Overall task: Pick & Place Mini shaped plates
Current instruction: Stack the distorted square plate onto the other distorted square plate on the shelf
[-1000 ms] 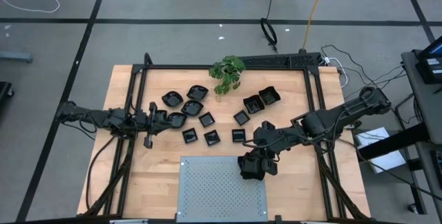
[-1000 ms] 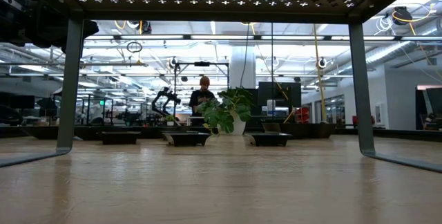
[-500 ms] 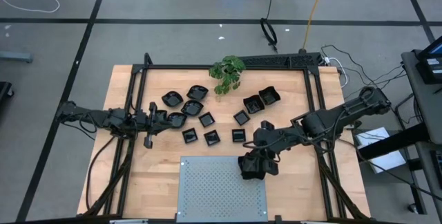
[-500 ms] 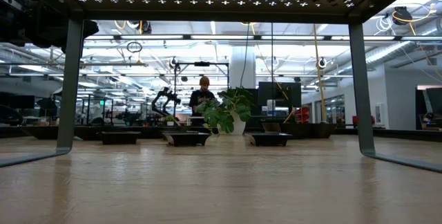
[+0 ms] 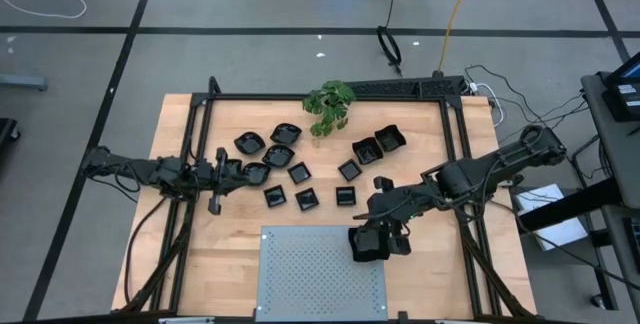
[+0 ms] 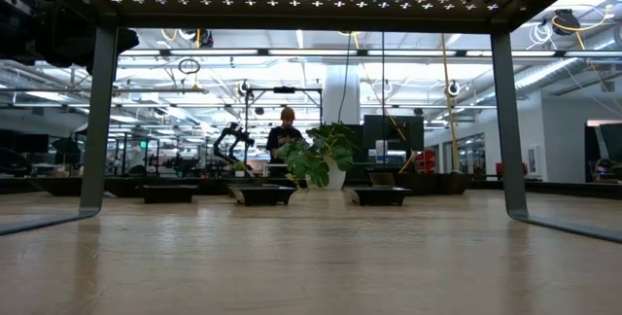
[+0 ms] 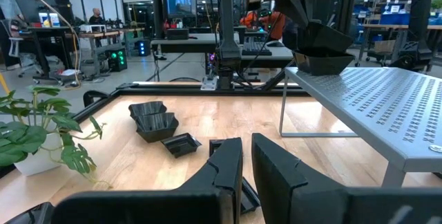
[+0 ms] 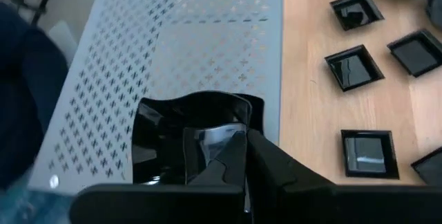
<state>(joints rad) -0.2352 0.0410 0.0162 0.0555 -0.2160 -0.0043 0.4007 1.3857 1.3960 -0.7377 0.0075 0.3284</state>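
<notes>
While the right gripper (image 5: 371, 245) pinches a black plate (image 8: 190, 137) by its rim over the edge of the grey panel (image 5: 300, 274), the plate could slip off onto the table, and the left gripper (image 5: 214, 204) waits pressed together by other plates (image 5: 300, 173).

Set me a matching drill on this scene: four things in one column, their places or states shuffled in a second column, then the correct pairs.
Things:
1. right gripper
2. left gripper
3. green plant
4. perforated panel

Places or states:
A. at the table's far edge, in the middle
B. high over the wood at the left end of the plate cluster, holding nothing
C. raised on legs at the table's near edge
D. shut on a black plate above the panel's right edge

Pairs: 1-D, 2-B, 3-A, 4-C
</notes>
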